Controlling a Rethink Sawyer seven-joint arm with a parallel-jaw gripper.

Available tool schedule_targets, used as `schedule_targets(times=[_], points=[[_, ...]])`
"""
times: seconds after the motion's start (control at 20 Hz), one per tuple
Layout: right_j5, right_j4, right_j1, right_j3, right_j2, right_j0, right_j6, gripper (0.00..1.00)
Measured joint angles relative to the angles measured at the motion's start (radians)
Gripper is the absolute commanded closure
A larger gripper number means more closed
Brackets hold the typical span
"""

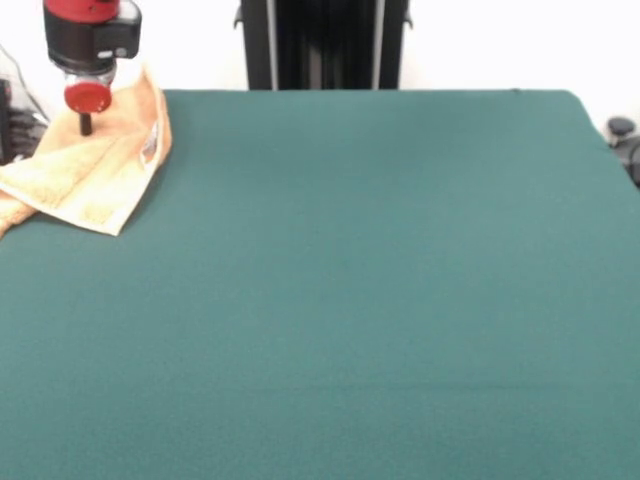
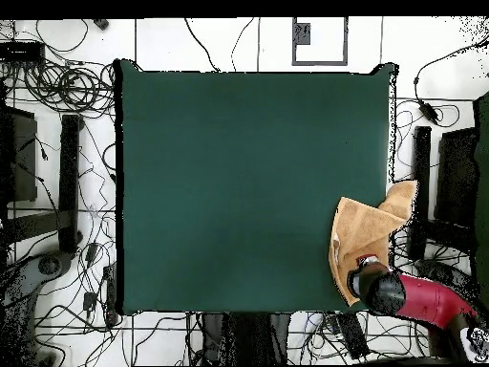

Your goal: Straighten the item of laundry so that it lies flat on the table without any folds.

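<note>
The item of laundry (image 1: 95, 170) is a tan-orange towel, crumpled and folded over itself at the table's (image 1: 350, 300) far left corner in the front view. One part of it hangs past the table's edge. One flap stands up beside my gripper (image 1: 85, 124), which is low over the towel's far part. From overhead the towel (image 2: 368, 227) lies at the table's (image 2: 248, 182) lower right corner, spilling over the right edge. There my gripper (image 2: 366, 274) covers the towel's near end. Whether it holds the cloth is hidden.
Cables and dark equipment (image 2: 57, 182) surround the table on the floor. A black stand (image 2: 420, 191) is just past the table edge beside the towel. The robot's black pedestal (image 1: 322, 45) stands behind the far edge.
</note>
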Motion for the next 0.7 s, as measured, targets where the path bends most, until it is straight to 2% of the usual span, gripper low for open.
schedule_targets(times=[0.25,0.45,0.6,0.7], points=[[-0.048,0.093,0.041,-0.011,-0.087,0.069,0.018,1.0],[-0.094,0.201,0.075,-0.009,-0.159,0.122,0.019,1.0],[-0.151,0.324,0.119,-0.001,-0.238,0.187,0.019,1.0],[-0.165,0.354,0.131,0.001,-0.256,0.202,0.019,1.0]])
